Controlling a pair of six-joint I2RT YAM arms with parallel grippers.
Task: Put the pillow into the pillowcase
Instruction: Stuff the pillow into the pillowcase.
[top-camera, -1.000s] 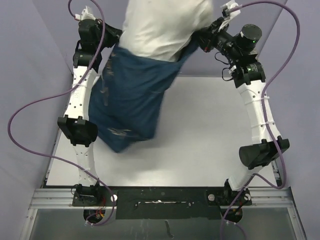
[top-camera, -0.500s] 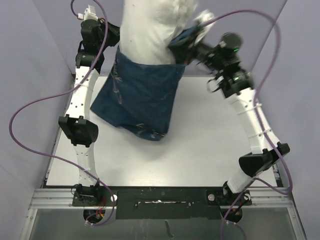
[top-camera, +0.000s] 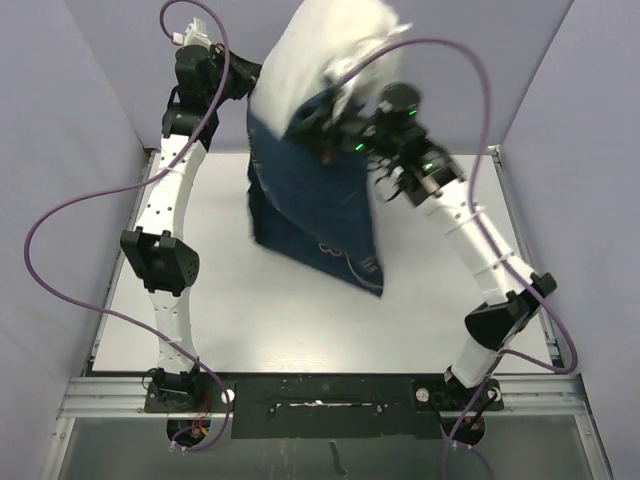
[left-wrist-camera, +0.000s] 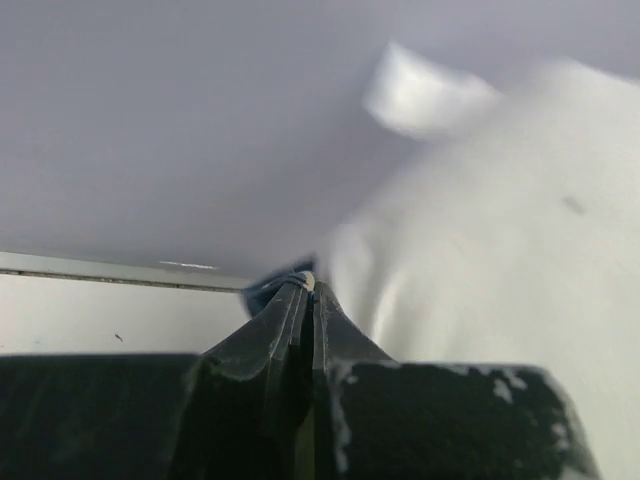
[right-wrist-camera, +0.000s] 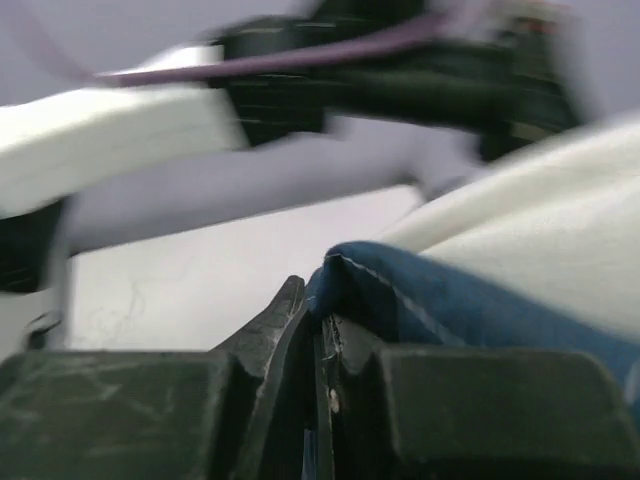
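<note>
- Navy pillowcase (top-camera: 310, 200) hung raised between both arms, with the white pillow (top-camera: 325, 55) protruding from its top opening.
- Left gripper (left-wrist-camera: 308, 287) was clenched on the pillowcase hem.
- Right gripper (right-wrist-camera: 320, 315) was clamped on its opposite edge.

From above, the pillow (top-camera: 325, 50) runs off the picture's upper edge and its lower part is hidden inside the pillowcase (top-camera: 310, 190). Both are blurred, so the cream print cannot be read. The left claw (left-wrist-camera: 307, 290) is hidden in that view behind cloth near the upper edge, left of centre, and the right claw (right-wrist-camera: 318, 320) has its tips buried in a blue fold. At the left wrist only a sliver of pillowcase shows, and the pillow is soft and cut by the right edge. At the right wrist the left arm (right-wrist-camera: 400, 60) is a blur.
</note>
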